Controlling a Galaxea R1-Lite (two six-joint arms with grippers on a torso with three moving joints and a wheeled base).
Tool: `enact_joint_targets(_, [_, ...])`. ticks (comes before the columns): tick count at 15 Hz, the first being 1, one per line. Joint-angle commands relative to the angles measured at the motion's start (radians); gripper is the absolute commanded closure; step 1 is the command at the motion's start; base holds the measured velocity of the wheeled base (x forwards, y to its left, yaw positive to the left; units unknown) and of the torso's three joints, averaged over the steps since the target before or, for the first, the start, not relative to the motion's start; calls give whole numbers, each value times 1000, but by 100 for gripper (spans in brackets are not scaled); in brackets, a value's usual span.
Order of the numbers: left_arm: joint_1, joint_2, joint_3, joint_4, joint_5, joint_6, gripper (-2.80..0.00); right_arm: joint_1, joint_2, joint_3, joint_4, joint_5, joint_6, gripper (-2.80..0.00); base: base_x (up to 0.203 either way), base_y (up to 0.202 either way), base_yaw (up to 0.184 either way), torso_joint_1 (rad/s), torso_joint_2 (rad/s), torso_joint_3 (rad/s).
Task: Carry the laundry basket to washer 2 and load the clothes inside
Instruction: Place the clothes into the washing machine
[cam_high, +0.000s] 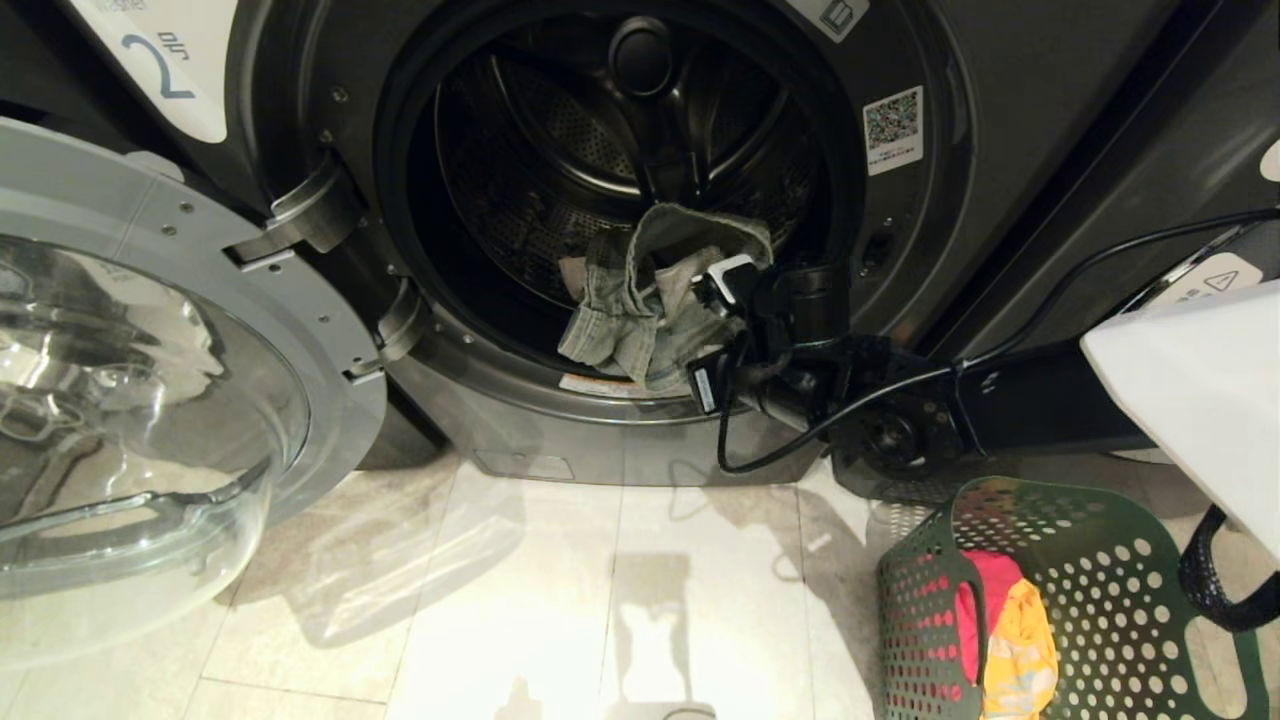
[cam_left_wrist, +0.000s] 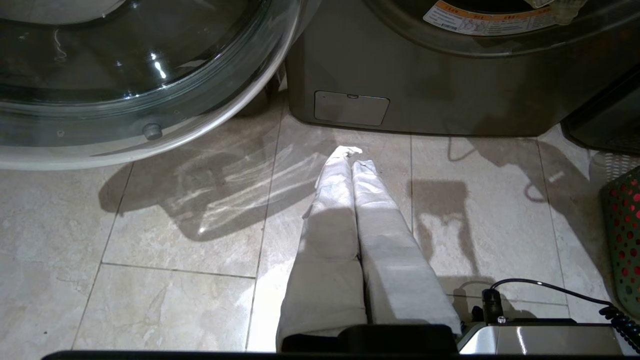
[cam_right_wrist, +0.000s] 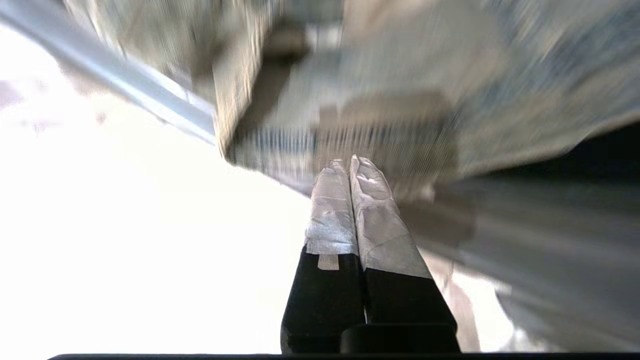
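Note:
Washer 2 (cam_high: 1000, 120) stands with its glass door (cam_high: 330, 330) swung open to the left, beside the label with the numeral 2 (cam_high: 165, 65). A faded denim garment (cam_high: 620, 310) hangs in the drum's mouth, partly draped over the lower rim. My right arm (cam_high: 800, 320) reaches in from the right. My right gripper (cam_right_wrist: 348, 162) is shut, its tips in the denim (cam_right_wrist: 400, 75). The dark green laundry basket (cam_high: 1100, 590) sits on the floor at lower right with red (cam_high: 985, 600) and yellow (cam_high: 1020, 650) clothes inside. My left gripper (cam_left_wrist: 351, 154) is shut and holds nothing, high over the floor tiles.
The open door juts out over the floor on the left side. A black cable (cam_high: 800, 440) loops under my right arm. Pale floor tiles (cam_high: 600, 600) lie between the door and the basket. The basket's edge (cam_left_wrist: 625, 230) shows in the left wrist view.

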Motion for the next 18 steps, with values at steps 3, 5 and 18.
enact_joint_targets(3, [0,0,11,-1,0,0,0,-6,105,-42,29,-9,-11,0,0,0,0,0,0,0])
enact_joint_targets(5, [0,-1,11,-1,0,0,0,-13,162,-110,50,-43,-27,0,0,0,0,0,0,0])
enact_joint_targets(18, [0,0,11,-1,0,0,0,-30,303,-444,-128,-92,-16,0,0,0,0,0,0,0])
